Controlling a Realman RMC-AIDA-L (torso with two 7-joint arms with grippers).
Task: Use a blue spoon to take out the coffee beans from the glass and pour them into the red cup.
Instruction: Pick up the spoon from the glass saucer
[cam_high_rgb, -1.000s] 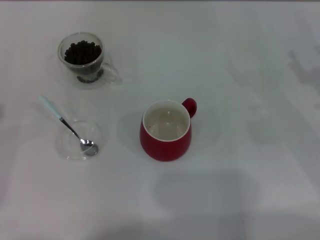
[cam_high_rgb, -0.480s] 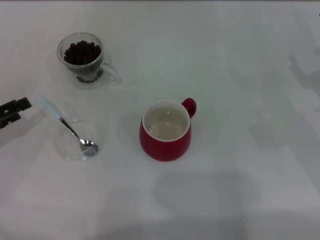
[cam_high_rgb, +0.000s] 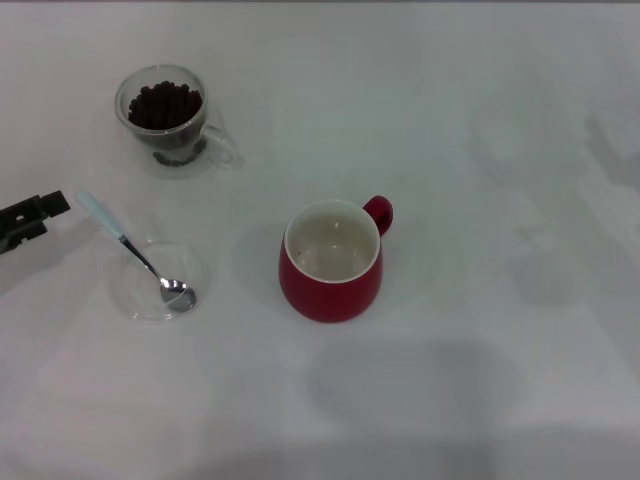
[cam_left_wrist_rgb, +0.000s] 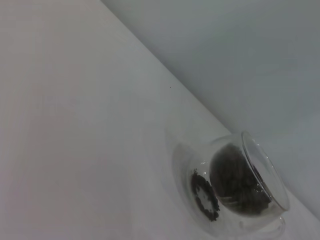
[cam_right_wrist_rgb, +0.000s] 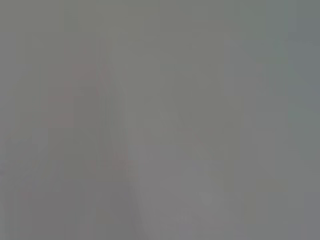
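since half a second ago the left gripper (cam_high_rgb: 30, 218) is reaching slightly farther in from the left edge of the tabletop (cam_high_rgb: 480, 120), its dark tip now sitting just beside the pale handle end of the blue spoon (cam_high_rgb: 140, 256) without touching it; a full second ago it was not in the head view at all. whether its fingers are spread or pressed together i cannot tell, since only a dark, blocky end is showing at the left edge. nothing else is changing place. the blue spoon is lying tilted, its silver bowl resting inside a flat clear saucer (cam_high_rgb: 128, 300) near the left edge, its light-blue handle pointing toward the far left corner, out over the saucer's rim. the glass (cam_high_rgb: 172, 122) is standing upright near the far left corner, its clear handle pointing toward the right edge, and the coffee beans (cam_high_rgb: 166, 104) are filling its inner well nearly to the rim. in the left wrist view the glass (cam_left_wrist_rgb: 235, 190) is showing close to a table edge with the coffee beans (cam_left_wrist_rgb: 235, 181) dark inside its double wall. the red cup (cam_high_rgb: 332, 262) is standing upright near the middle of the tabletop, well apart from the spoon and the glass, its white interior looking bare and its loop handle pointing toward the far right corner. the right gripper is not showing in any view.
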